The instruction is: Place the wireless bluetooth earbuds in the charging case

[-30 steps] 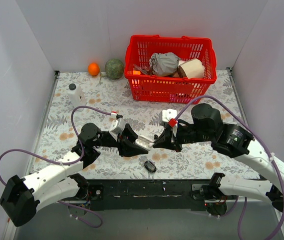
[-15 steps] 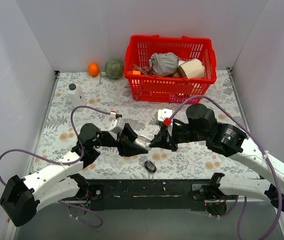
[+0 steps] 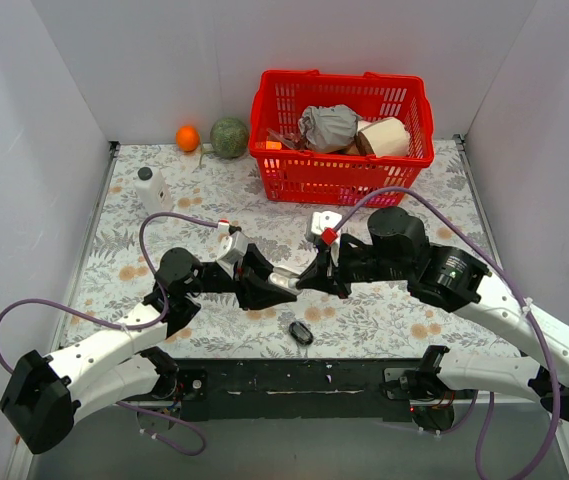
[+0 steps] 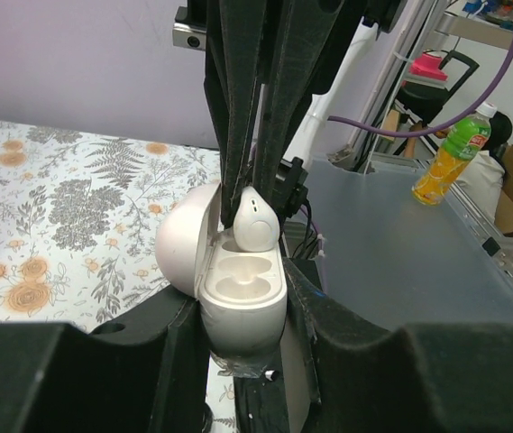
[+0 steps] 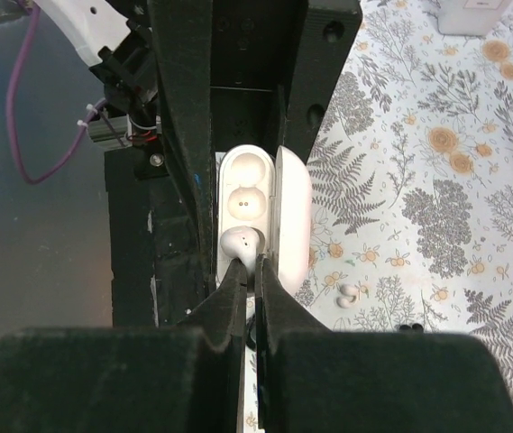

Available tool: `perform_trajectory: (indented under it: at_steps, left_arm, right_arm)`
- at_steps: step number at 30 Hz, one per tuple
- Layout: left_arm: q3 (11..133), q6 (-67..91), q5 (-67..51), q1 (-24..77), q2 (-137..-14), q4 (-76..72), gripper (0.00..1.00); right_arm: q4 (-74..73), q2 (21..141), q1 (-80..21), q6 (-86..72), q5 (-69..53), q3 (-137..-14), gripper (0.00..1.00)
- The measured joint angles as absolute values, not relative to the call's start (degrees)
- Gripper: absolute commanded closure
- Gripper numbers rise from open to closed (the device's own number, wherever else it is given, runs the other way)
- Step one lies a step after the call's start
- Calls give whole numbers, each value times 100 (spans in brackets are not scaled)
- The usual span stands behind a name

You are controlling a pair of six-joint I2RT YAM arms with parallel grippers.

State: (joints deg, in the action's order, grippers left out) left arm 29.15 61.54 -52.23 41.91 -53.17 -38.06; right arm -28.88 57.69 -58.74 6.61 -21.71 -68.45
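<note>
My left gripper (image 3: pixel 267 284) is shut on the white charging case (image 4: pixel 238 289), holding it above the table with the lid open to the back. Both sockets show in the right wrist view (image 5: pixel 245 185). My right gripper (image 5: pixel 254 267) is shut on a white earbud (image 5: pixel 242 244) by its stem. The bud sits at the mouth of the case's near socket. The far socket is empty. A second white earbud (image 5: pixel 350 291) lies on the floral table to the right of the case. In the top view the two grippers meet tip to tip (image 3: pixel 304 281).
A black oval object (image 3: pixel 301 331) lies near the front edge below the grippers. A red basket (image 3: pixel 264 150) with several items stands at the back. A white bottle with black cap (image 3: pixel 152 188), an orange (image 3: pixel 187 137) and a green ball (image 3: pixel 229 137) sit at the back left.
My right gripper has moved left with the earbud until it meets the case held by the left gripper. The left arm has hardly moved.
</note>
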Motion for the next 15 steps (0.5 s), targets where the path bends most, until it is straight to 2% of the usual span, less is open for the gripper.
perform_trajectory:
  at_steps: [15]
  left_arm:
    - [2659, 6001, -4497, 4180, -5083, -3848, 100]
  right_arm:
    - [-2805, 5948, -5951, 303, -1573, -6901, 99]
